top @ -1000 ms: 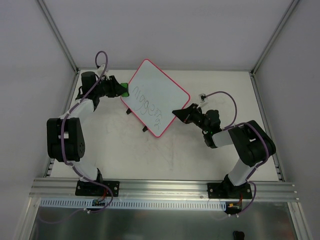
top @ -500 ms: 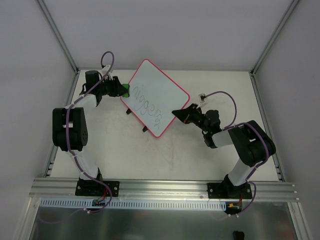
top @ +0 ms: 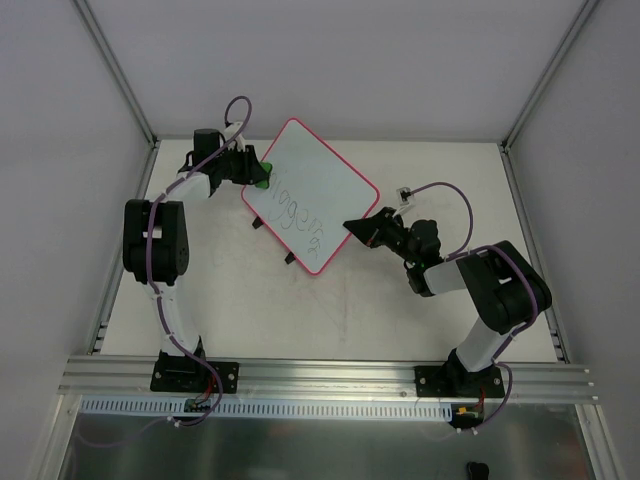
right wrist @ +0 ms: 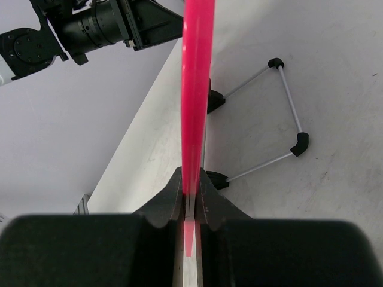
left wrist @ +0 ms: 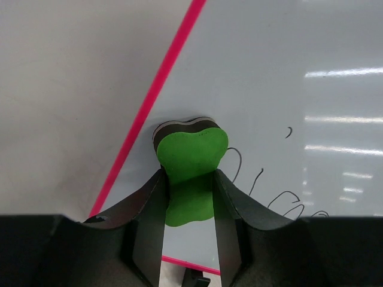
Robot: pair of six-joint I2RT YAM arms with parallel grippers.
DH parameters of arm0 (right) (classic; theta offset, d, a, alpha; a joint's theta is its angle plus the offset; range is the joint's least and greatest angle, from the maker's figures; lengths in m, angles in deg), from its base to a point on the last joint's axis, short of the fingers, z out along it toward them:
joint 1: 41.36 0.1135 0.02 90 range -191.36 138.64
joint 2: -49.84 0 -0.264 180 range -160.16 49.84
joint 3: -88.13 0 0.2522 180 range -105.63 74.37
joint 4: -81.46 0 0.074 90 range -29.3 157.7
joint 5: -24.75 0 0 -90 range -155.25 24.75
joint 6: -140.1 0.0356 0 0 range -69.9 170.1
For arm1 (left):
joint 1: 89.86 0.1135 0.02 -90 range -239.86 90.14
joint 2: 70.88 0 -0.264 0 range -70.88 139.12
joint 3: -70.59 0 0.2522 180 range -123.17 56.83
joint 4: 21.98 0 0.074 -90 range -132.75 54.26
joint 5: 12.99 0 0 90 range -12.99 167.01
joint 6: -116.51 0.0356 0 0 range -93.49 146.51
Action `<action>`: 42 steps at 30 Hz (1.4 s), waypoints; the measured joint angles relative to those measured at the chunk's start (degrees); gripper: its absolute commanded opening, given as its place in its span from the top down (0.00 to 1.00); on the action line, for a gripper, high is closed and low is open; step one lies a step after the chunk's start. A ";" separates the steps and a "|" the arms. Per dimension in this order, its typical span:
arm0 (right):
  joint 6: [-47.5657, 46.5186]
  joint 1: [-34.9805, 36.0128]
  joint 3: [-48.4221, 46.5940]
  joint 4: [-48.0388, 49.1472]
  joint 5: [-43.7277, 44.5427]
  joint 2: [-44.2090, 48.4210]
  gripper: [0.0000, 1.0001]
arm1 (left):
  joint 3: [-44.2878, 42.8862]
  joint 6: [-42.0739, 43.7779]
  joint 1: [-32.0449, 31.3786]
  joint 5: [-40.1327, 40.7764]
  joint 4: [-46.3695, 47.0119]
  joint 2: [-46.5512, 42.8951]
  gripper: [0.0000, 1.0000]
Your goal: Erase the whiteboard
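The whiteboard (top: 318, 182) is white with a pink-red frame and stands tilted near the back of the table, dark writing along its lower left edge. My left gripper (top: 254, 172) is shut on a green eraser (left wrist: 190, 156) whose end presses on the board's left corner, beside the writing (left wrist: 281, 200). My right gripper (top: 352, 227) is shut on the board's right edge, seen edge-on as a pink strip (right wrist: 194, 89) between the fingers. The board's wire stand (right wrist: 281, 113) rests on the table beneath it.
Two small black feet (top: 290, 259) show under the board's lower edge. Grey walls enclose the table on three sides, and a metal rail (top: 330, 375) runs along the near edge.
My left gripper has moved up and right with the eraser, from the board's left edge onto its surface. The start of the writing has gone. The right gripper has not moved.
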 measured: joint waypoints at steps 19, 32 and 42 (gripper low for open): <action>1.68 0.04 0.00 -0.09 0.15 0.04 1.00 | -6.91 8.92 -7.48 5.88 -8.22 0.96 1.00; 1.79 0.04 0.00 -0.55 0.26 0.04 1.00 | -3.96 15.04 -15.30 8.79 -9.35 -3.91 1.00; 1.57 0.04 -0.02 -0.66 0.33 0.04 1.00 | -4.13 8.26 -11.58 4.39 -9.44 -2.75 1.00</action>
